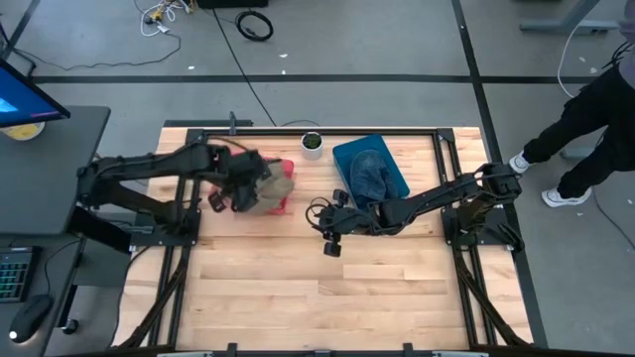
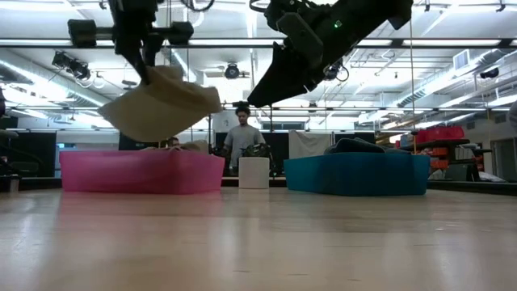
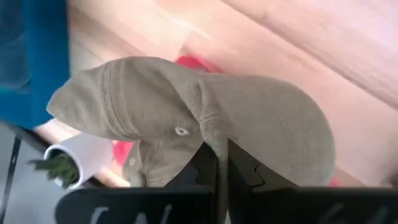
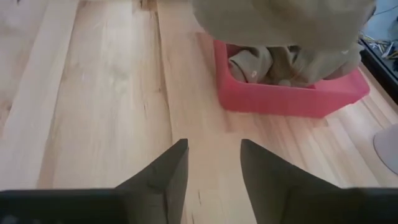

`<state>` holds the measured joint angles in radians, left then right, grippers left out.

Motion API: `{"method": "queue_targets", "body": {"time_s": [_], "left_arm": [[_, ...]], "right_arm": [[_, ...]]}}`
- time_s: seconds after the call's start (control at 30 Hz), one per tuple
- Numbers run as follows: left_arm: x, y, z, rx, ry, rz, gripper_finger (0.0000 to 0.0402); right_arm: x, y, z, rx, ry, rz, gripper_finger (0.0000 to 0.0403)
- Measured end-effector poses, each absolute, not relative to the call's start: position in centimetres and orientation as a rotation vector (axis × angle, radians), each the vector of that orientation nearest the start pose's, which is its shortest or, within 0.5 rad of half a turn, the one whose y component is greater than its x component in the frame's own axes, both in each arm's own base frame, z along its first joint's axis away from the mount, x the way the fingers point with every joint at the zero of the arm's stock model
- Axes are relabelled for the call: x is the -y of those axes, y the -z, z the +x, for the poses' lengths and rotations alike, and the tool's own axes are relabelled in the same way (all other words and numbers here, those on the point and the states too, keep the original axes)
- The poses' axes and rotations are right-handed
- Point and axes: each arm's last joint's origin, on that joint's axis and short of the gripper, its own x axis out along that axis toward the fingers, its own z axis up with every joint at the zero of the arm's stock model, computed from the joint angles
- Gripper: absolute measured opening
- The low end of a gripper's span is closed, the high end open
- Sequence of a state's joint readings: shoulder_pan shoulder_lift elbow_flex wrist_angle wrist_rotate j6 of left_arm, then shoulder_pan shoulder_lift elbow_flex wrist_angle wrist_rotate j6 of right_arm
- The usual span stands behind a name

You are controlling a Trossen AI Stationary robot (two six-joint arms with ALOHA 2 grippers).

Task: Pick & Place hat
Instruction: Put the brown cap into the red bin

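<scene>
Low view, left gripper [image 2: 148, 71] pinching tan hat [image 2: 161, 103] above pink bin [image 2: 141, 172]; right gripper [image 4: 210, 163] spread, empty

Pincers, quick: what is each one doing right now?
Left pincer: closed on the tan hat, lifted above the pink bin.
Right pincer: open, holding nothing, over the table.

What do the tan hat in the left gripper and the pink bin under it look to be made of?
The tan hat looks like soft matte woven cloth: stitched seams, an eyelet, and it folds where the left gripper pinches it. The pink bin looks like rigid moulded plastic, with smooth straight walls.
</scene>
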<state>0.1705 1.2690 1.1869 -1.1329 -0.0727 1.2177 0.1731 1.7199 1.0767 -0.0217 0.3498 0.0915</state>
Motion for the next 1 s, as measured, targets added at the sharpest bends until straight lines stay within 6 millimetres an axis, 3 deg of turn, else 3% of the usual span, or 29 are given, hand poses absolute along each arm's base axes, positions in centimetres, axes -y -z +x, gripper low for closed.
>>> {"method": "queue_targets", "body": {"time_s": [0.23, 0.43, 0.67, 0.83, 1.0], "left_arm": [[-7.6, -27.9, 21.3, -1.264, 0.593, 0.974, 0.0009], [-9.4, -25.5, 20.7, -1.273, 0.620, 0.976, 0.0009], [-10.0, -24.2, 21.5, -1.191, 0.571, 0.971, 0.0013], [-10.0, -24.2, 21.7, -1.205, 0.427, 0.812, 0.0028], [-10.0, -24.2, 21.8, -1.217, 0.330, 0.689, 0.0035]], "right_arm": [[-4.3, -20.7, 36.4, -0.637, 0.227, -0.076, 0.0148], [-3.1, -20.7, 36.5, -0.639, 0.258, -0.069, 0.0148], [-1.7, -21.0, 36.8, -0.595, 0.293, -0.048, 0.0149], [-0.8, -21.2, 37.1, -0.585, 0.228, -0.103, 0.0155], [0.1, -21.5, 38.2, -0.465, 0.130, -0.159, 0.0194]]}}
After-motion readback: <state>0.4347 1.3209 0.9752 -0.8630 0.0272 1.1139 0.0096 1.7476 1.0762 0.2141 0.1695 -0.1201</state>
